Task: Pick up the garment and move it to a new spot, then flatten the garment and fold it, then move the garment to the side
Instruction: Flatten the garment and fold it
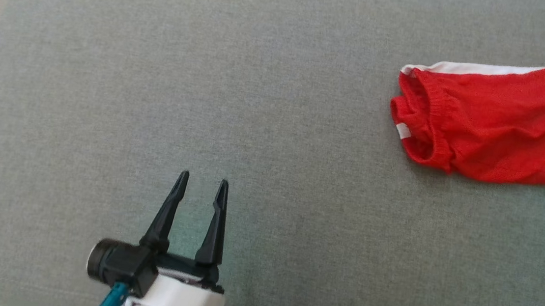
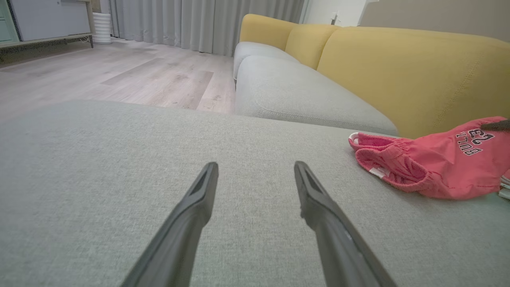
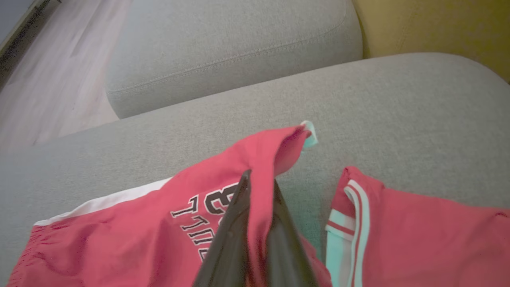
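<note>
Garment sits in right claw; left claw gapes.

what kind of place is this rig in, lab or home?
Looks like a home living room, or a mock-up of one: a sofa with yellow backs, a pale wood-look floor and full-length grey curtains. The red shorts lie on a grey cushion.

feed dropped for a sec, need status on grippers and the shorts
Left gripper open, empty, above grey cushion. Right gripper shut on red shorts, fabric pinched near the lettering. Shorts lie on the cushion, one leg lifted. Nothing blocking seen.
</note>
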### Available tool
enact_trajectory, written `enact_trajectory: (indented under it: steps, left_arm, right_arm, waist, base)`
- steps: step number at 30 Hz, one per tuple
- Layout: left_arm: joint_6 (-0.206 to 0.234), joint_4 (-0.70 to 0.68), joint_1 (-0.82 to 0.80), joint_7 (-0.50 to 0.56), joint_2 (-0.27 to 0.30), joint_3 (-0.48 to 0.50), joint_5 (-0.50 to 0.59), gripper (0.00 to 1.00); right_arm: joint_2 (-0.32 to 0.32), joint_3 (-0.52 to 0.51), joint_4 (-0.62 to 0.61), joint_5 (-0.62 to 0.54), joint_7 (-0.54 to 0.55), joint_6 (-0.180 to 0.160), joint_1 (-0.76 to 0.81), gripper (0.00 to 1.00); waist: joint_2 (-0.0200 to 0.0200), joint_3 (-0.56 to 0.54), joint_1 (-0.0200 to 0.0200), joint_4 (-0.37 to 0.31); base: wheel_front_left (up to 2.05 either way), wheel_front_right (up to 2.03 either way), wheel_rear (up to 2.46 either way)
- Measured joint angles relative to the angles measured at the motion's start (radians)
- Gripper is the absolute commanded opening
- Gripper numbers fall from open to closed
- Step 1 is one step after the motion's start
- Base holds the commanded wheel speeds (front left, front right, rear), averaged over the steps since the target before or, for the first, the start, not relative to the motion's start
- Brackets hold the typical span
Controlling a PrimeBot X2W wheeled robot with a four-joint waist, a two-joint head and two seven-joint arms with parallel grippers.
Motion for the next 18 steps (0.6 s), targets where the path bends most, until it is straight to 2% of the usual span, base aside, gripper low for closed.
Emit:
enact_trajectory:
  steps: [4,6,11,15,18]
  left_arm:
    - [-0.016,0.015,0.032,0.0,-0.015,0.016,0.008,1.0]
    - [-0.025,0.02,0.039,0.0,-0.027,0.018,0.01,1.0]
    - [-0.05,0.03,0.043,0.0,-0.052,0.027,0.029,1.0]
    - [-0.063,0.047,0.04,0.0,-0.066,0.03,0.038,1.0]
    - [-0.078,0.058,0.04,0.0,-0.071,0.033,0.044,1.0]
  right_arm:
    - [0.016,-0.026,-0.054,-0.038,0.051,0.0,0.0,0.0]
    - [0.046,-0.024,-0.104,-0.065,0.086,0.0,-0.001,0.0]
    - [0.195,0.031,-0.204,-0.155,0.179,0.0,-0.002,0.0]
    - [0.328,0.085,-0.221,-0.236,0.247,0.0,0.001,0.0]
    - [0.396,0.106,-0.228,-0.291,0.263,0.0,0.012,0.0]
  waist:
    - [0.0,-0.022,0.0,0.008]
    - [0.0,-0.028,0.0,0.012]
    - [0.0,-0.027,0.0001,0.017]
    - [0.0,-0.021,0.0002,0.026]
    - [0.0,-0.026,0.0002,0.036]
  base:
    - [0.0,0.0,0.0]
    - [0.0,0.0,0.0]
    - [0.0,0.0,0.0]
    - [0.0,0.0,0.0]
    - [0.0,0.0,0.0]
